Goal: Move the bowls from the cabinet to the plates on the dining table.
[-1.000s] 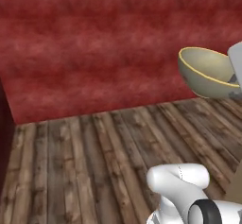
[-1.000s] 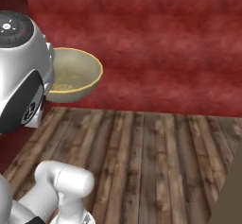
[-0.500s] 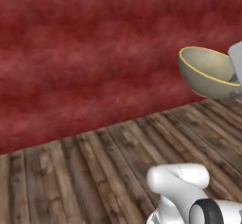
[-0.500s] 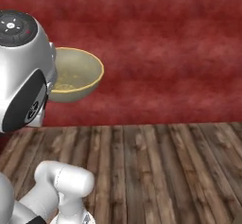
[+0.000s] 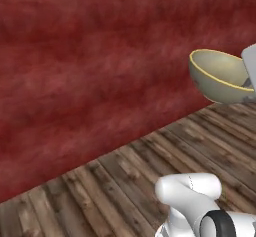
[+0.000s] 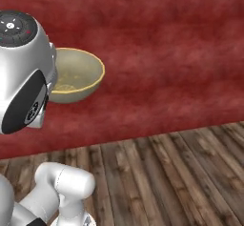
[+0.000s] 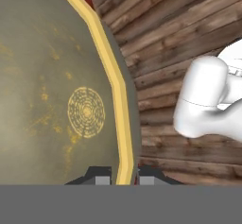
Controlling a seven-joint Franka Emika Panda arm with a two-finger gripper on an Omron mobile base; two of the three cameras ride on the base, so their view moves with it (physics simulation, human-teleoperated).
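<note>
Since the earlier frames the whole backdrop has slid across both base views, the work of the cameras turning with the base, while the olive-beige bowl (image 5: pixel 218 77) sits at the same spot at the right edge of the left base view. The line where the red wall (image 5: pixel 90 66) meets the wooden plank floor (image 5: pixel 125 181) now runs diagonally there, climbing from the lower left toward the right edge under the bowl; one second ago a corner of the room showed at the left, and that corner has gone out of frame.

In the left base view the bowl hangs in the air at the upper right, tilted so its yellowish rim faces up and to the right, its right side cut off by the pale hand at the frame edge. In the right base view the same bowl (image 6: pixel 78 76) shows at the upper left, just beside the arm's large grey-white joint, which covers the bowl's left part; the pale speckled inside is visible.

In the hand view the bowl's inside takes up the left half, a ring pattern at its middle, and the yellowish rim curves from the top down to the bottom centre. There the gripper (image 7: pixel 122 176) is clamped on the rim, one dark tip on each side of it.
</note>
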